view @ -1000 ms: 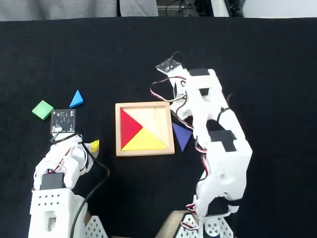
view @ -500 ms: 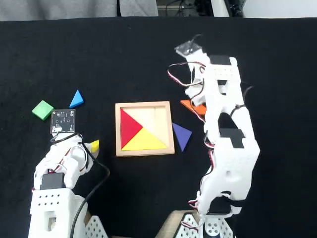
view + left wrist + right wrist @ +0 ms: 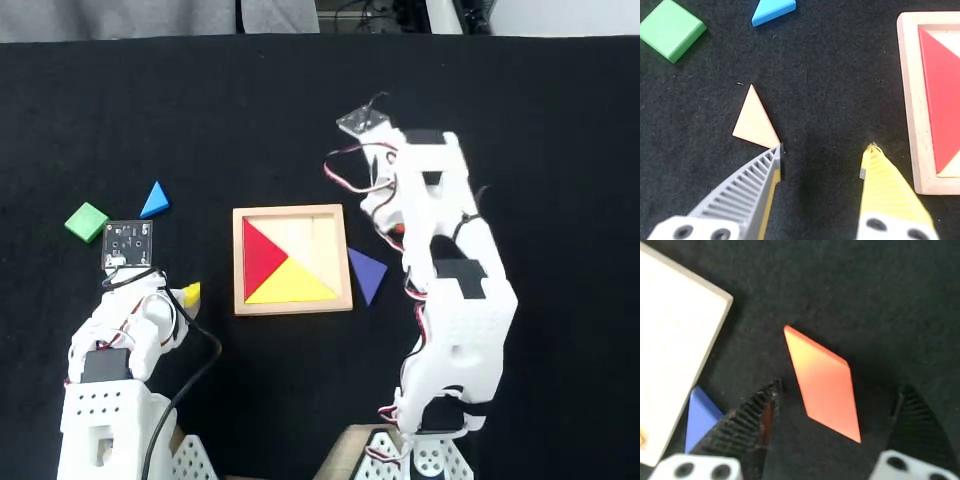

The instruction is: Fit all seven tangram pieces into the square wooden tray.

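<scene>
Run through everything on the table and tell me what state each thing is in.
left gripper: open, empty.
right gripper: open, empty.
wooden tray: partly filled.
red triangle: seated in tray.
yellow triangle: seated in tray.
orange parallelogram: flat on table between right gripper's fingers, ungripped.
dark blue triangle: loose beside tray.
green square: loose on table.
light blue triangle: loose on table.
pale triangle: loose, by left gripper's fingertip.

Light falls evenly from above, soft and fairly bright. The matte black desk (image 3: 540,110) soaks it up, and shadows barely register on its cloth. The white shell of the right arm (image 3: 455,330) shines brightest. Close up, the pale tray (image 3: 675,325) looks nearly washed out.
</scene>
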Controlling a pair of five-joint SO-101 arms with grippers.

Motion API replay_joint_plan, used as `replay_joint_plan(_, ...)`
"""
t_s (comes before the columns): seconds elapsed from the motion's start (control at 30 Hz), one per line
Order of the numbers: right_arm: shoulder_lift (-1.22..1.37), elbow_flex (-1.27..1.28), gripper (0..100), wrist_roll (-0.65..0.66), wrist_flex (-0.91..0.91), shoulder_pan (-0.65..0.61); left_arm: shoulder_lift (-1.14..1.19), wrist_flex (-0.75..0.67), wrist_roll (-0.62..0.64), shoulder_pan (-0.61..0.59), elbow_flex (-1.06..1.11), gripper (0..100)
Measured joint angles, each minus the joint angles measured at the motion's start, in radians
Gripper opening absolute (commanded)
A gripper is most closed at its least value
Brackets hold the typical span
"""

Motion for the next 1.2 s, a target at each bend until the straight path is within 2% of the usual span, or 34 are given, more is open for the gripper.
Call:
replay_joint_plan(0.2,0.0,0.003,17.8,0.0,-0.041,0.0,0.0,0.0,0.0,0.0,0.0,26)
replay_joint_plan(0.4,0.0,0.003,0.8,0.0,-0.071,0.0,0.0,0.0,0.0,0.0,0.0,26)
replay_joint_plan(0.6,0.0,-0.006,3.2,-0.006,-0.038,0.002,0.0,0.0,0.0,0.0,0.0,26)
replay_joint_plan(0.8,-0.028,-0.123,3.2,-0.086,0.189,0.032,0.0,0.0,0.0,0.0,0.0,26)
replay_joint_plan(1.0,-0.252,-0.206,3.2,-0.152,0.422,0.032,0.0,0.0,0.0,0.0,0.0,26)
replay_joint_plan(1.2,-0.508,-0.184,3.2,-0.313,0.491,-0.068,0.0,0.0,0.0,0.0,0.0,26)
